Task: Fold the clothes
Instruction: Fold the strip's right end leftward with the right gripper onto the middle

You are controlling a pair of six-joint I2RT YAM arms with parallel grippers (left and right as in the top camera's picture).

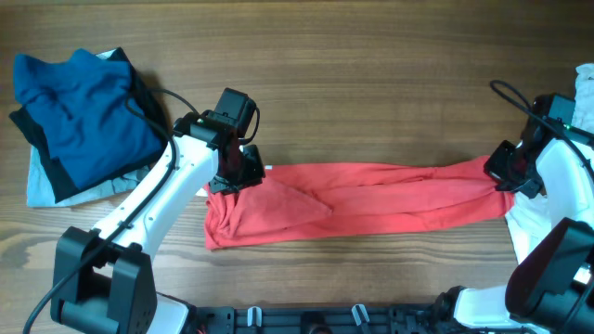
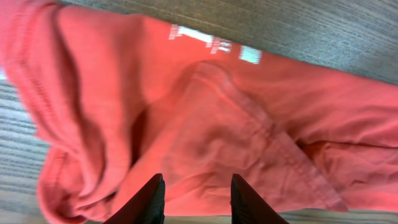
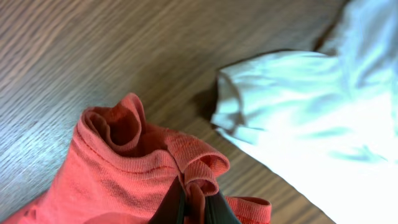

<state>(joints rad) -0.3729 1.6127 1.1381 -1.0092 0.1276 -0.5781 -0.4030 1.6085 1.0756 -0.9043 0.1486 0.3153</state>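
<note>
Arms reach over opposite ends of red T-shirt [image 1: 371,199] on counter [image 1: 371,93]. Left claw [image 2: 196,202] spread, empty; right claw [image 3: 194,208] pinches its ribbed edge.

It looks like a robot lab; a white left arm [image 1: 158,186] and right arm [image 1: 561,167] with black cables [image 1: 506,90] stand by a black rail [image 1: 306,320] at a wooden table [image 1: 371,74].

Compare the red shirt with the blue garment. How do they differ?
The red shirt lies stretched in a long strip; the blue garment sits bunched in a heap. The right gripper pinches the red shirt; nothing holds the blue garment. Both are cloth.
</note>
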